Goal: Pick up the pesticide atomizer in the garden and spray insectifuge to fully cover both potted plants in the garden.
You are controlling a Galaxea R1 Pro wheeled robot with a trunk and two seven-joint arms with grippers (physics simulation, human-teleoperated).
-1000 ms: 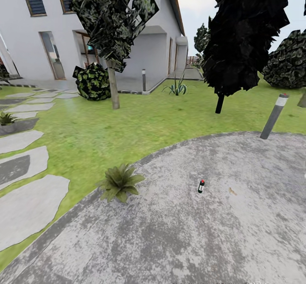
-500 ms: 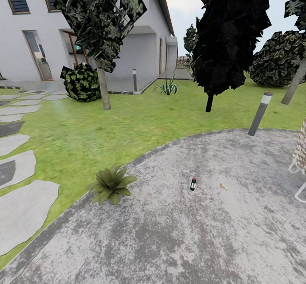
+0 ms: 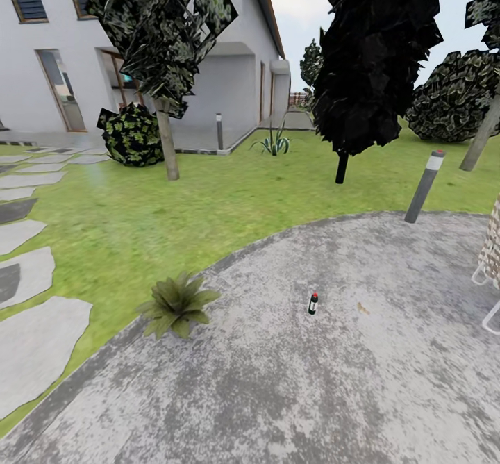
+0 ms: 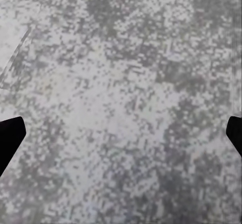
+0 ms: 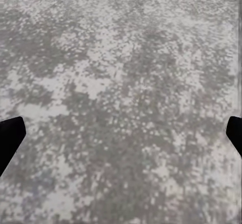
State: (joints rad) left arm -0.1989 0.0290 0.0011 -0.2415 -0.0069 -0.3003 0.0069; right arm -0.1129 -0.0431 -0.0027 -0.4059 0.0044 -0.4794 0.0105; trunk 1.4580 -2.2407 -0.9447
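Observation:
The pesticide atomizer (image 3: pixel 313 303), a small dark bottle with a red tip, stands upright on the round grey patio (image 3: pixel 292 394), a few metres ahead of me. One potted plant (image 3: pixel 176 304), a low rosette of pointed green leaves, sits at the patio's left rim where it meets the lawn (image 3: pixel 208 207). My left gripper (image 4: pixel 121 133) hangs open over bare paving, its dark fingertips (image 4: pixel 10 136) far apart. My right gripper (image 5: pixel 121 133) is open too, fingertips (image 5: pixel 10 136) wide over the same speckled ground.
A tilted grey post (image 3: pixel 423 186) with a red dot stands at the patio's far right rim. A white-framed chair (image 3: pixel 489 269) pokes in at the right edge. Stepping slabs (image 3: pixel 35 339) run along the left. Tree trunks (image 3: pixel 167 148), a bush (image 3: pixel 132 134) and the house lie beyond.
The whole picture has slid left, so the camera has turned right; the chair has come into view. The bottle and plant stand where they were.

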